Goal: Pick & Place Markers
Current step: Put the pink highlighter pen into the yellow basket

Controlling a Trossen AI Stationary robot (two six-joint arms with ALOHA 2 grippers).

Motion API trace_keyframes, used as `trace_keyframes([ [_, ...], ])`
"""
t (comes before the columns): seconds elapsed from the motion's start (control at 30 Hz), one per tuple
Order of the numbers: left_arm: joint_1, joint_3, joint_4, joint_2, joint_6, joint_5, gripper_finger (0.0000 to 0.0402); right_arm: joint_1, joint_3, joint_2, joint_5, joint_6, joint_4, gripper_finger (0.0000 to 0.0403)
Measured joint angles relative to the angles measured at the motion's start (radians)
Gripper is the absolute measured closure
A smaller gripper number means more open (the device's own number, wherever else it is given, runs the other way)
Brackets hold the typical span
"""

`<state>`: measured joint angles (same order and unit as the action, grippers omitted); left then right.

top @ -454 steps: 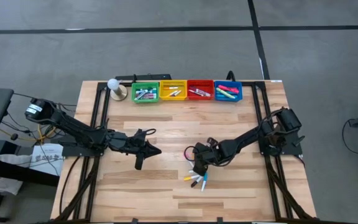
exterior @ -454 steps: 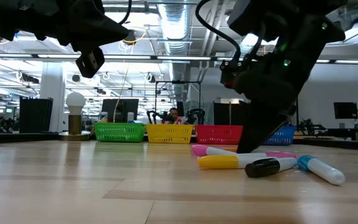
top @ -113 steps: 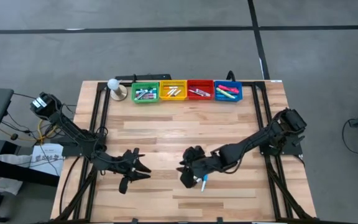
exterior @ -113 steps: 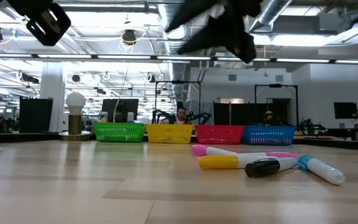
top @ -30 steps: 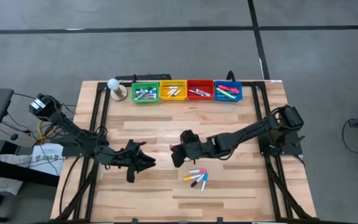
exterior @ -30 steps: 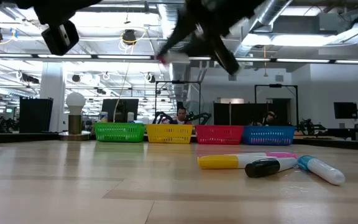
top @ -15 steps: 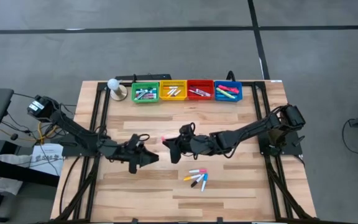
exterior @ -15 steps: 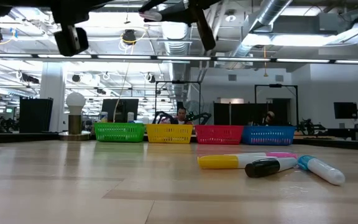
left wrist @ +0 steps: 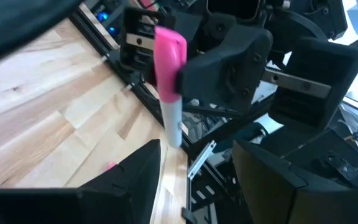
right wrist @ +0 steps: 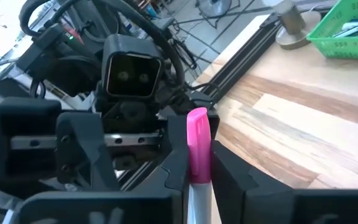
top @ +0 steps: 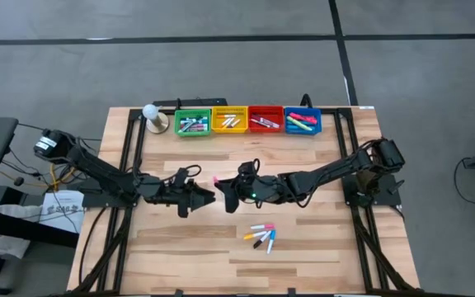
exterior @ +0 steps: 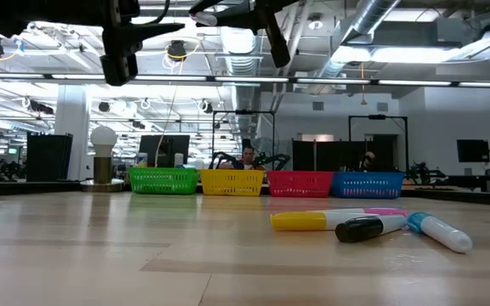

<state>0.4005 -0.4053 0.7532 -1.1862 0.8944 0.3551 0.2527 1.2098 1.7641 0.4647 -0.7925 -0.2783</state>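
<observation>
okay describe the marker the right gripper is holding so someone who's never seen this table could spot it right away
Start at the wooden table, where the two dark arms meet above its middle. The right gripper is shut on a pink-capped marker with a white barrel, held off the table and crosswise in front of the open left gripper. Every other loose marker lies flat on the wood nearer the front edge.

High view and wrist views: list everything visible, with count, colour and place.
Loose markers: about four, yellow, pink, black, blue; table front-centre.
Held marker: one, pink cap, white body; mid-table, in the air.
Bins: four, green, yellow, red, blue; back edge, markers inside.
Bulb-like object: one, white on a tan base; beside green bin.
Table: one, light wood.
Right claw: shut on held marker.
Left claw: open, facing the marker.
</observation>
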Motion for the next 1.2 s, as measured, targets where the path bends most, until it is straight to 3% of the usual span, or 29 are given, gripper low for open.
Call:
trace_keyframes([
  [0.13,-0.027,0.0,0.0,0.0,0.0,-0.058,0.0199,0.0,0.0,0.0,0.014,0.0,-0.005,0.037],
  [0.33,-0.051,0.0,0.0,-0.002,-0.056,-0.061,0.0199,-0.01,0.0,0.0,0.014,-0.01,-0.026,0.0364],
  [0.57,-0.085,-0.024,0.004,-0.077,-0.06,-0.111,0.0199,-0.029,0.001,0.002,0.013,-0.011,-0.056,0.0369],
  [1.03,-0.157,-0.052,0.065,-0.127,-0.077,-0.119,0.0199,-0.039,0.001,0.007,0.008,-0.002,-0.048,0.0366],
  [1.2,-0.188,-0.052,0.068,-0.127,-0.075,-0.191,0.02,-0.04,0.001,0.01,0.01,-0.002,-0.051,0.0359],
])
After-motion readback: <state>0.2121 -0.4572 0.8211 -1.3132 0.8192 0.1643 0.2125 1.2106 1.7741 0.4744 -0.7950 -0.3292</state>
